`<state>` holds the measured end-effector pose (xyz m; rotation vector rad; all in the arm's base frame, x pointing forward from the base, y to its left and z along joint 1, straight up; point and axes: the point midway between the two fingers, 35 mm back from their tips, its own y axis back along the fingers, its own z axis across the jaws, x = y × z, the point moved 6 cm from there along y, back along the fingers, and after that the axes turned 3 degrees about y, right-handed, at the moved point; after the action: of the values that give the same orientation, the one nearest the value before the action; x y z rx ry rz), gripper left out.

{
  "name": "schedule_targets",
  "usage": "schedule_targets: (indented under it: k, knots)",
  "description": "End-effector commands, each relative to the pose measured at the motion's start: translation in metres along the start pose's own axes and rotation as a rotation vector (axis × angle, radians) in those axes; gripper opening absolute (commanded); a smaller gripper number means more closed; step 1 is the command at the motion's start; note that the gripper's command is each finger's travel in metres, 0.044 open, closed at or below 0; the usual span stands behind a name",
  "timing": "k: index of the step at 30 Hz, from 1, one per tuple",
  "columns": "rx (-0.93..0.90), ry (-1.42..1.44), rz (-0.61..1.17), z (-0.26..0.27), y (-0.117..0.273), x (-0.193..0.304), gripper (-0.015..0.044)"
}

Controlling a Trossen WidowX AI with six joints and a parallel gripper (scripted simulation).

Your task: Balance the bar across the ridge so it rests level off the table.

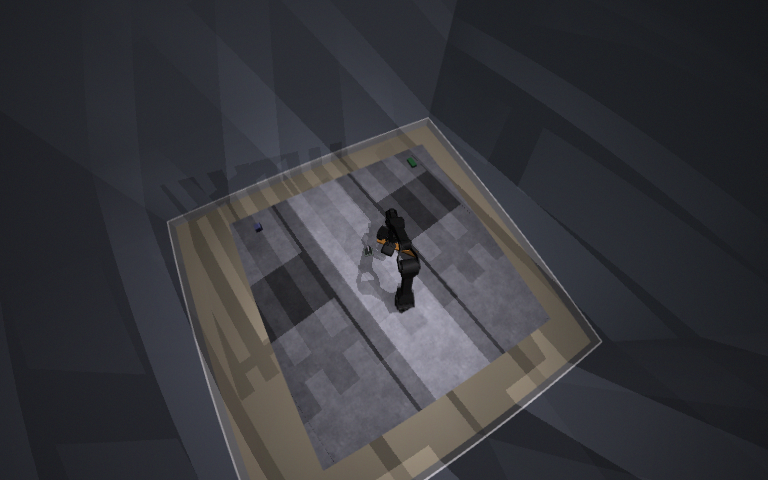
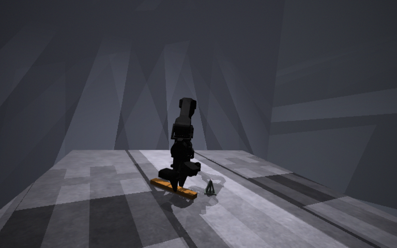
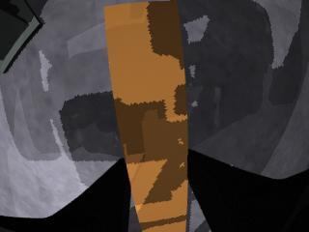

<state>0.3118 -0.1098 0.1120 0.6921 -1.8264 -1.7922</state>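
Bar (image 1: 406, 251) (image 2: 187, 191) (image 3: 150, 72) is lying crosswise thru gripper (image 1: 389, 242) (image 2: 178, 188) (image 3: 156, 160), fingers clamping it near mid-length, w/ ridge (image 1: 368, 251) (image 2: 210, 187) (image 3: 23, 45) standing just beside, off one end, so the coming move is prob. needing lift + sideways shift.

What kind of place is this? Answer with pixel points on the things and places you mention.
Probably a robot test bench: a black arm (image 1: 407, 267) (image 2: 182, 128) on a broad grey surface, its fingers (image 2: 179, 188) shut on an orange bar (image 2: 189, 194) (image 3: 145, 72), beside a small green ridge (image 2: 210, 188).
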Motion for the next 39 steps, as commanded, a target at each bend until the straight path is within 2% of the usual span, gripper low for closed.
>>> schedule_targets:
  k: [1, 39]
  knots:
    - [0.009, 0.000, -0.005, -0.002, 0.010, -0.001, 0.0000]
    - [0.006, 0.004, -0.008, 0.000, 0.104, 0.000, 0.0000]
